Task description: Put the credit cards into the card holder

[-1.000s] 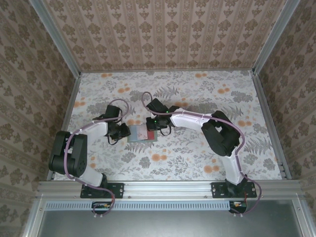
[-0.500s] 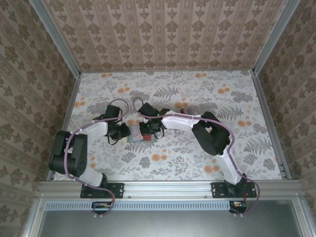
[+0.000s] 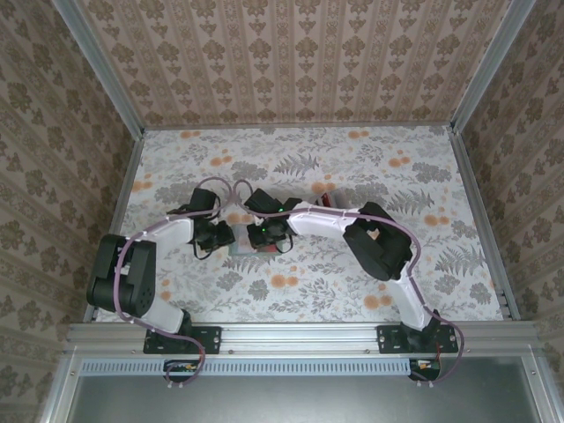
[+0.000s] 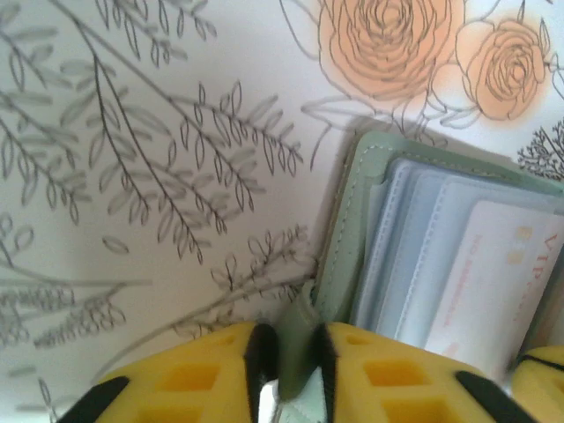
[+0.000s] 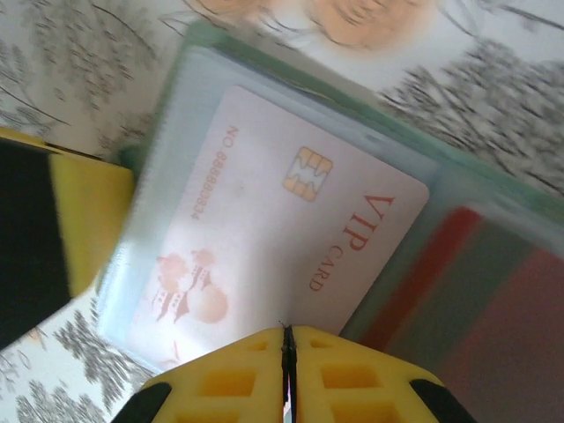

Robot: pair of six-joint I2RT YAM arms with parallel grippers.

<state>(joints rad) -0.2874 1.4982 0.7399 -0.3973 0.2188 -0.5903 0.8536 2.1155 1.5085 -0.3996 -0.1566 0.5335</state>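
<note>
**Green card holder (image 4: 339, 229) lies open on the floral bench (image 3: 397, 282), an arm at each side**

Flower-printed covering spreads over the whole bench. Patterned walls (image 3: 291, 62) stand on three sides and a metal rail (image 3: 300, 335) runs along the near edge. The left arm (image 3: 163, 233) and right arm (image 3: 330, 218) both reach inward and meet a little left of the bench's middle. Their wrists are low over the card holder, which lies flat and opened there.

The left pincer (image 4: 295, 352), seen from its own wrist camera, is partly open around a thin green flap at the holder's edge. The flap stands between the two yellow fingers (image 4: 203, 388), with a dark pad on either side. Beyond the flap, the holder's stitched rim and stacked clear pockets run up and to the right.

The right pincer (image 5: 286, 352) has its yellow fingers pressed together, with only a hairline seam between them. Its tips sit at the lower edge of the white card (image 5: 264, 247). Whether that edge is nipped in the seam I cannot tell.

The white card carries "VIP CARD" in red and a gold chip. It lies tilted across the right wrist view, its upper and left edges inside a clear pocket on one half of the holder. On the other half, just beside it, the red and grey cards (image 5: 493, 300) show as blurred stripes.
</note>
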